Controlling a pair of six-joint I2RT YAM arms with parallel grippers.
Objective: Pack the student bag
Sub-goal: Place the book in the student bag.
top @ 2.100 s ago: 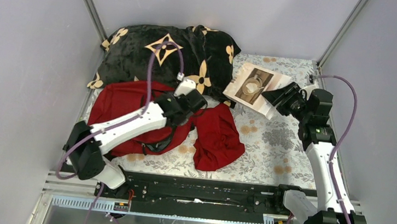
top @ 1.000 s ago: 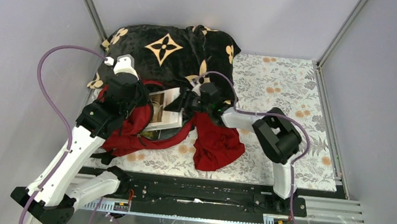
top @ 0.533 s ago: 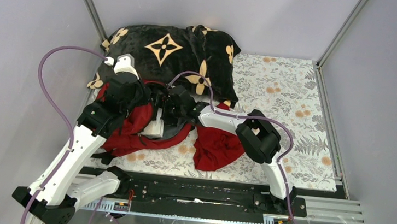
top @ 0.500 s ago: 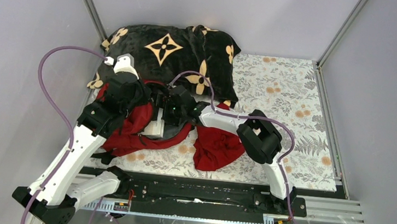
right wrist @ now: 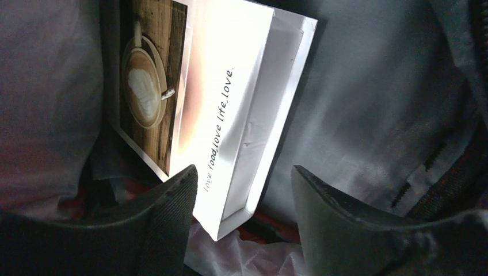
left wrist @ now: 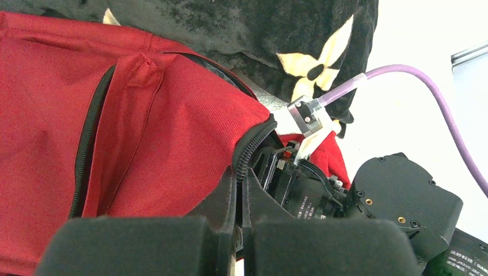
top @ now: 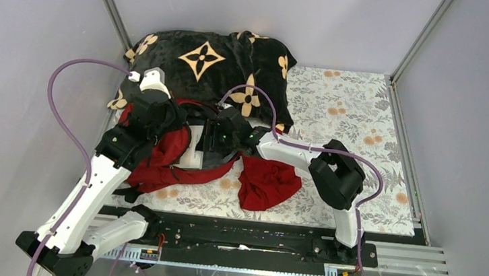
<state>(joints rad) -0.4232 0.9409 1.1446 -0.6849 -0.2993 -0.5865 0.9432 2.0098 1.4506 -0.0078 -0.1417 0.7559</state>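
The student bag (top: 151, 169) lies at the left of the table, red, its mouth held up. My left gripper (top: 164, 118) is shut on the zipper edge of that mouth (left wrist: 248, 154), seen close in the left wrist view, where the gripper (left wrist: 239, 181) pinches the black zipper teeth. My right gripper (top: 209, 139) reaches into the opening. In the right wrist view it (right wrist: 244, 192) stands open inside the grey lining (right wrist: 374, 103). A white book with a coffee picture (right wrist: 213, 98) rests in the bag just beyond its fingertips, free of them. The book's edge (top: 193, 153) shows from above.
A black plush blanket with tan flowers (top: 208, 60) lies behind the bag. A smaller dark-red cloth (top: 268, 177) sits crumpled to the bag's right, under my right arm. The floral table cover (top: 359, 115) stretches right to the metal frame posts.
My right gripper carried the book into the bag's mouth, opened and let it go, then drew back a little. The left gripper kept its hold on the zipper edge.
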